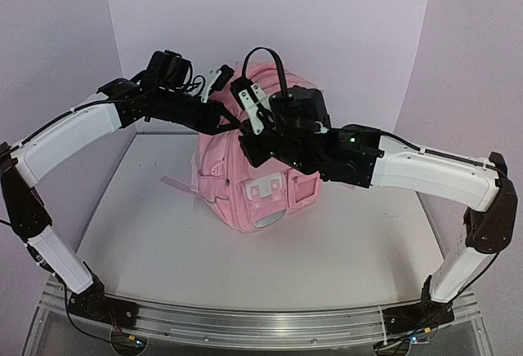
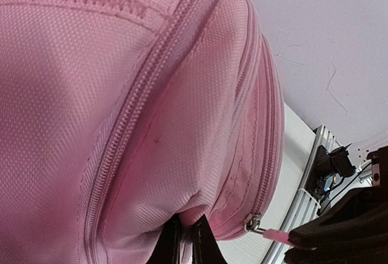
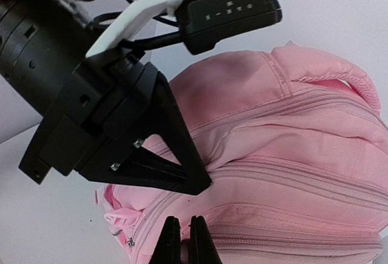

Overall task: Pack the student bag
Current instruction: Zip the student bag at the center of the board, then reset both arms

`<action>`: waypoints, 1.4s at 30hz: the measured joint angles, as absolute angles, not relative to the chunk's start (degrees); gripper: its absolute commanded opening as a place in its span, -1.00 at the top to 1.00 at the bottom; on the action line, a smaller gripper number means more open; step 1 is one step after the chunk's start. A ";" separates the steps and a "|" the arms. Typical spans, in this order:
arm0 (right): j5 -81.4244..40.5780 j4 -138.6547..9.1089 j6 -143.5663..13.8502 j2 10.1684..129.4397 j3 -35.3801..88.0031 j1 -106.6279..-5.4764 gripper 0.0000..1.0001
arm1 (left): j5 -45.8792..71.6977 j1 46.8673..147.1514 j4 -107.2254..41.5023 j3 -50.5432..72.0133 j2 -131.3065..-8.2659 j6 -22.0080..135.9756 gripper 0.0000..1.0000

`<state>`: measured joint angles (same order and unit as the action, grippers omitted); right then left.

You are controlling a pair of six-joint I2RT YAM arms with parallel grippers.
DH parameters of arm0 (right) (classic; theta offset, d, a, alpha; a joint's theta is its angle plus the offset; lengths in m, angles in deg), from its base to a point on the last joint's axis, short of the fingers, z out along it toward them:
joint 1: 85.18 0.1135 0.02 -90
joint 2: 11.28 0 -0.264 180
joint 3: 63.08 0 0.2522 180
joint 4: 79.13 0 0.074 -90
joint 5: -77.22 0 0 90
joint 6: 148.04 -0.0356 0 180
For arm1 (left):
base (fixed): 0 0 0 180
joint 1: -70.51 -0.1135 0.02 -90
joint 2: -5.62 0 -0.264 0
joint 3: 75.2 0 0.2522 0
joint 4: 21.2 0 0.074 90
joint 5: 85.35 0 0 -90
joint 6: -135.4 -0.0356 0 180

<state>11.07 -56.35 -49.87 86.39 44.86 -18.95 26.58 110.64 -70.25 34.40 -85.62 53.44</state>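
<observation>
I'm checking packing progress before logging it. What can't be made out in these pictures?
Top view: upper zips of the student bag, hidden behind both arms.
Left wrist view: whether the left end effector pinches anything; the bottom edge crops its fingers.
Right wrist view: the same for the right end effector, likewise cropped.
Every view: the bag's inside; only outer fabric shows.

Past my jaws a pale lilac wall (image 1: 270,13) curves round both sides, softly and evenly lit. Beneath them lies the light grey table (image 1: 147,242), an aluminium rail (image 1: 245,323) along its front edge.
</observation>
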 measured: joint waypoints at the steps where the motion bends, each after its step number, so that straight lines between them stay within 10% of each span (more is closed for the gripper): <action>1: 11.78 -56.58 -48.87 86.82 44.81 -18.53 1.00 | 26.83 110.59 -70.25 34.40 -85.64 53.47 1.00; 13: 17.82 -63.02 -40.68 91.81 40.49 -15.97 1.00 | 27.25 110.19 -69.37 33.68 -85.64 54.42 0.99; 17: 17.72 -64.67 -40.52 91.84 39.83 -15.97 0.31 | 27.24 110.04 -69.28 33.60 -85.64 54.46 0.85; 21: 14.77 -64.08 -42.42 91.57 38.96 -15.68 -0.47 | 27.45 110.00 -68.84 33.57 -85.57 54.66 -0.08; 26: 12.26 -62.11 -45.69 87.97 36.94 -15.26 -0.96 | 30.61 110.09 -70.11 33.65 -84.59 52.71 -0.54; 42: -9.03 -59.29 -62.47 64.00 26.12 -48.15 -0.97 | 34.79 90.02 -77.80 23.52 -69.57 46.68 -0.99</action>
